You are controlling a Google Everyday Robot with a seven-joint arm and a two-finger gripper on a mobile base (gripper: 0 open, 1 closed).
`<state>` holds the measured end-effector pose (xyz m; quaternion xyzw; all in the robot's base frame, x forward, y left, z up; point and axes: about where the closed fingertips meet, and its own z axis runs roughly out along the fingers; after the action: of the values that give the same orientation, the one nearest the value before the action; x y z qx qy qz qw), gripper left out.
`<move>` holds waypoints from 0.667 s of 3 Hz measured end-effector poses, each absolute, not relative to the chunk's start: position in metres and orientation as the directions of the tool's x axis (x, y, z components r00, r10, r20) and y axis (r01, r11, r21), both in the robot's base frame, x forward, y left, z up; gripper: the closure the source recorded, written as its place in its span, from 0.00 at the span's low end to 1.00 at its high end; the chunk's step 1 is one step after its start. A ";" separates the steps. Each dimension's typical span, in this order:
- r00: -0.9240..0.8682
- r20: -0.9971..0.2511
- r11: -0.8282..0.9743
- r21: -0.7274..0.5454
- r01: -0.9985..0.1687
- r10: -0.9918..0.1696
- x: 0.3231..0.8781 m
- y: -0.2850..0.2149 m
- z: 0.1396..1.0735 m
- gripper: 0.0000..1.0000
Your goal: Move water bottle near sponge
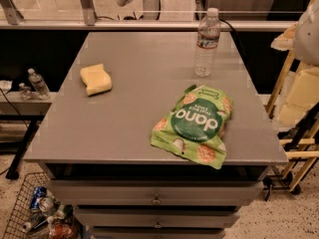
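Standing upright toward 1 o'clock on the grey desk, the water bottle has its white cap on. The sponge lies flat toward 10 o'clock, well apart from the bottle. A green snack bag lies toward 5 o'clock. The pincer shows at 3 o'clock, beyond the desk's right edge; whether it is open or closed cannot be told.

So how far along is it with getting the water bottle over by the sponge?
Nothing looks done yet. The water bottle stands upright at the table's far right, well apart from the sponge on the left. Nothing is in hand: the gripper sits off the table's right edge, away from the bottle. Left: reach, grasp, carry it across, set it beside the sponge.
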<state>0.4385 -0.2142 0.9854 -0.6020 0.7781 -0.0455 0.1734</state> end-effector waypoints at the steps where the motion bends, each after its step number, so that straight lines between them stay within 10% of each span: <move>1: -0.215 -0.215 0.271 -0.280 -0.921 -0.953 0.438 -0.214 0.985 0.00; 2: -0.223 -0.328 0.313 -0.255 -0.915 -0.918 0.457 -0.213 0.984 0.00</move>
<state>0.4568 -0.2127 0.9836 -0.5859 0.7821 -0.0039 0.2123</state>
